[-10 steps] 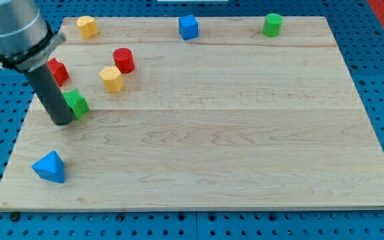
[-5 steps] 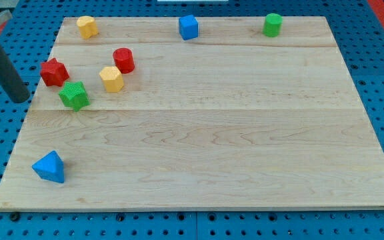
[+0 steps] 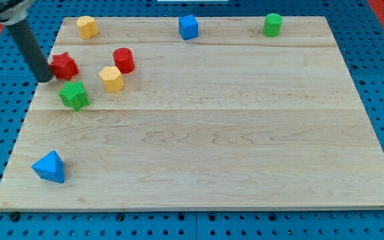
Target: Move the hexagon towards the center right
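The yellow hexagon lies in the upper left part of the wooden board. A red cylinder is just above and right of it. A red star and a green star lie to its left. My tip is at the board's left edge, against the red star's left side and above and left of the green star. It is well left of the hexagon and not touching it.
A second yellow block lies at the top left, a blue cube at top middle, a green cylinder at top right. A blue triangular block lies at the bottom left.
My tip swung left off the board, then came back up and right to the red star. The red star shifted slightly right and up. The hexagon has not moved.
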